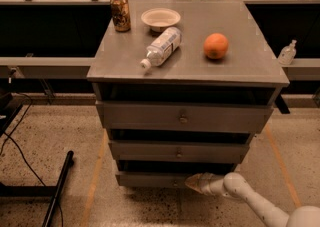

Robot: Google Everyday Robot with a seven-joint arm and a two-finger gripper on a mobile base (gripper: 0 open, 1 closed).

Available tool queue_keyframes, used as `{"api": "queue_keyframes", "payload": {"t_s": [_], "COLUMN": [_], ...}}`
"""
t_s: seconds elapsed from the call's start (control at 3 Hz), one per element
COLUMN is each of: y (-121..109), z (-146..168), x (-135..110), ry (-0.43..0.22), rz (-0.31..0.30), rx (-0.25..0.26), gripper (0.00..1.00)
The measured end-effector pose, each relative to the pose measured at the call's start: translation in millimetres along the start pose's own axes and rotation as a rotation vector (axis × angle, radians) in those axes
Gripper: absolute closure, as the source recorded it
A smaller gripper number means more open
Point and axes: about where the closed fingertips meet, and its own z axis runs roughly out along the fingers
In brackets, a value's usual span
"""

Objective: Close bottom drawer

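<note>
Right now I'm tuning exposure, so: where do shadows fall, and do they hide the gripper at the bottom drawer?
Camera view: warm, dim light overall; the cabinet top is evenly lit; the gaps above each drawer front are nearly black; the gripper, at the front of the bottom drawer and right of its middle, is lit and visible.

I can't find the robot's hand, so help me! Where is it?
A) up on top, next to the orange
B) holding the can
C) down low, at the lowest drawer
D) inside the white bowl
C: the gripper is low near the floor, its tip at the front of the bottom drawer, far below the orange, the can and the bowl on the cabinet top.
</note>
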Motion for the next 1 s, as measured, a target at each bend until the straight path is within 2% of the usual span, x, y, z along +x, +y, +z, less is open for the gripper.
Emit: {"api": "queue_keyframes", "payload": {"t_s": [1.0], "y": [0.1], "z": [0.1], "x": [0.0], "ry": [0.0], "rz": [0.0], "rx": [0.0], "gripper": [1.0]}}
